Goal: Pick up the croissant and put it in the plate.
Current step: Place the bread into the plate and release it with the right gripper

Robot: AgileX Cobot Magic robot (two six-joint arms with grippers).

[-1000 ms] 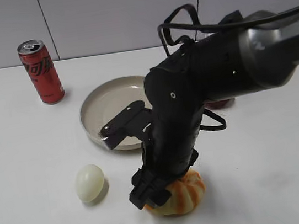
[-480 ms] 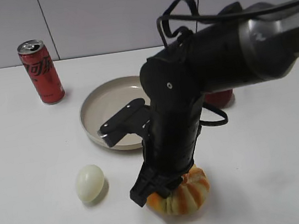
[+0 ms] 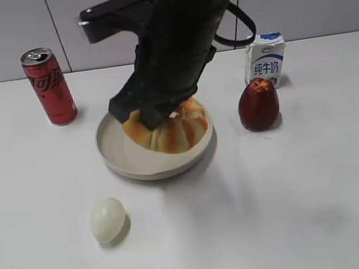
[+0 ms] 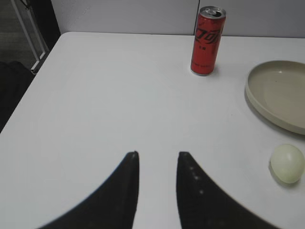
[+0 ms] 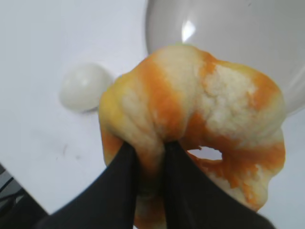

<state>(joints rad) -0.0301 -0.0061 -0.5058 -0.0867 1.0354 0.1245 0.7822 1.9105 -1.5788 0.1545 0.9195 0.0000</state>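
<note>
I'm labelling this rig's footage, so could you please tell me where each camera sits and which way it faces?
Exterior: front, slanting down at table; right arm holds croissant over plate.
Left wrist: on left arm, facing can; left gripper open.
Right wrist: on right arm, looking down; right gripper pinches croissant.
All three share the plate and egg.

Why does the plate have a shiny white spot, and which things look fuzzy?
In the right wrist view, the plate shows a bright glare spot from a light above; the egg and the right claw holding the croissant look soft. In the left wrist view, the left claw has blurry edges. In the exterior view, things cast soft shadows.
</note>
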